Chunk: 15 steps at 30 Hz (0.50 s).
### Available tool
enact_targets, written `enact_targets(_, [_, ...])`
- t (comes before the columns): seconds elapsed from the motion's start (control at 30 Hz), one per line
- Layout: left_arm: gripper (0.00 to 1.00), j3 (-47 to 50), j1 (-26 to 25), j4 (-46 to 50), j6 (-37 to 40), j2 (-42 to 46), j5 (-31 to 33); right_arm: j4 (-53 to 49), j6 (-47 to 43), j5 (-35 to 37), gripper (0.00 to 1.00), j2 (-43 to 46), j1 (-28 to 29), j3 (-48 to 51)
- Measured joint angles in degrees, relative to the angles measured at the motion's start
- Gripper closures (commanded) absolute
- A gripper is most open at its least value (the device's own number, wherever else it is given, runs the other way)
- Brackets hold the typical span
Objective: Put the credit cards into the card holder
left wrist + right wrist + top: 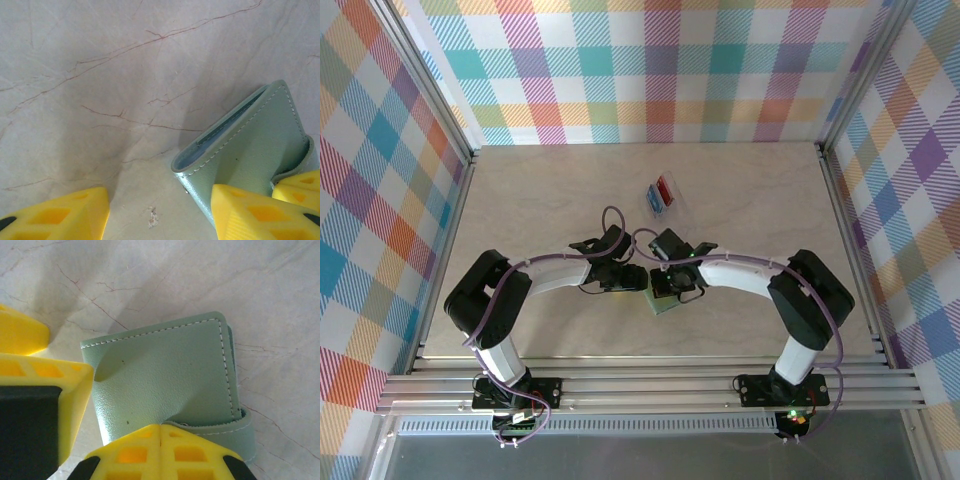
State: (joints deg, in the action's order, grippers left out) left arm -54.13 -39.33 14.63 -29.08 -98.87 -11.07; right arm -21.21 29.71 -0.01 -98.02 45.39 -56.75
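At four o'clock in the left wrist view, the holder (250, 145) lies tilted, one corner against the right finger of the left claw (160, 200). Its jaws stand about half open over bare table (100, 100) and grip nothing.

From the right wrist, the right claw (160, 432) is shut at six o'clock, tips on the holder's near edge. We cannot tell whether leather is pinched between them.

From above, the cards (661, 190) sit in a clear tray (677, 207) at twelve o'clock of the claws, well apart.

We judge the holder could slide or flop closed if either claw slips. Its open edge shows in the left wrist view, but the claws cover most of it from above.
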Motion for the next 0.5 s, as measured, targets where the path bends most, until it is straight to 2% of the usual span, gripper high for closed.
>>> enact_targets(0.33, [0.43, 0.68, 0.02, -1.25, 0.00, 0.37, -0.39, 5.92, 2.05, -11.63, 1.00, 0.63, -5.84, 4.26])
enact_targets(0.5, [0.42, 1.46, 0.02, -2.36, 0.00, 0.87, -0.72, 10.78, 3.56, -20.22, 1.00, 0.02, -9.79, 7.34])
